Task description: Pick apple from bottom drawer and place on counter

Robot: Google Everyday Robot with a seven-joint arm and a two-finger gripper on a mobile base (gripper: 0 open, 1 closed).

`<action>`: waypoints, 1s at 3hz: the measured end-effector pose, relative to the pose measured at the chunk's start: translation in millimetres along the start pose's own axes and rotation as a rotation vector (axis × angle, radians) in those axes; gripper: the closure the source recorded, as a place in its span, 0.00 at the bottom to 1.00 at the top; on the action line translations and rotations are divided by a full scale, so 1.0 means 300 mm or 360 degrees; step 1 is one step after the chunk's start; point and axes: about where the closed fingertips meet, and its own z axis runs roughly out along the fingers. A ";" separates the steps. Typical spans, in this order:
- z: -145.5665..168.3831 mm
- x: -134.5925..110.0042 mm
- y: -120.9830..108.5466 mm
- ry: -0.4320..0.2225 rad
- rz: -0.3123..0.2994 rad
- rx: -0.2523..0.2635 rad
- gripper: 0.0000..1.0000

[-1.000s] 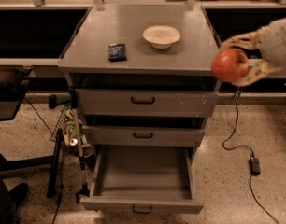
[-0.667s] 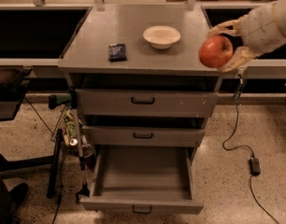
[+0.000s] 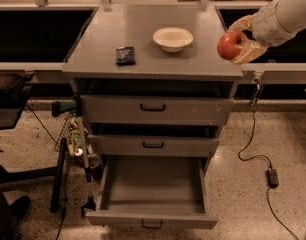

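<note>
Apple (image 3: pixel 230 45) is out of the drawer and airborne at the right edge of the counter (image 3: pixel 143 61), not touching the surface. Compared with a second ago it sits further back and further left: then it hung beside the cabinet, level with the counter's front lip; now it overlaps the right border of the top. Judgement: extraction done, transfer nearly done, only the set-down remains. Counter: most of the grey top is bare, with open room between the apple and the things on it. Bottom drawer (image 3: pixel 153 186) stands pulled fully out with nothing visible inside, the same as in both earlier frames; the two shallower drawers above it are closed. Gripper (image 3: pixel 241 40) reaches in from the upper right on the pale arm, jaws clenched on the apple from above and below; it has travelled left and inward along with the fruit. Cream bowl (image 3: pixel 173 38) sits near, to the left of the apple, and has not moved. Dark packet (image 3: pixel 125 55) lies further left, likewise unmoved.
</note>
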 end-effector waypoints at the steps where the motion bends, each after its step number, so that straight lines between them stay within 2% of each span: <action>1: 0.034 0.071 -0.050 0.0075 0.0195 0.0047 1.00; 2: 0.070 0.071 -0.083 0.0111 0.0304 0.0069 0.81; 3: 0.095 0.018 -0.101 0.0104 0.0337 0.0094 0.58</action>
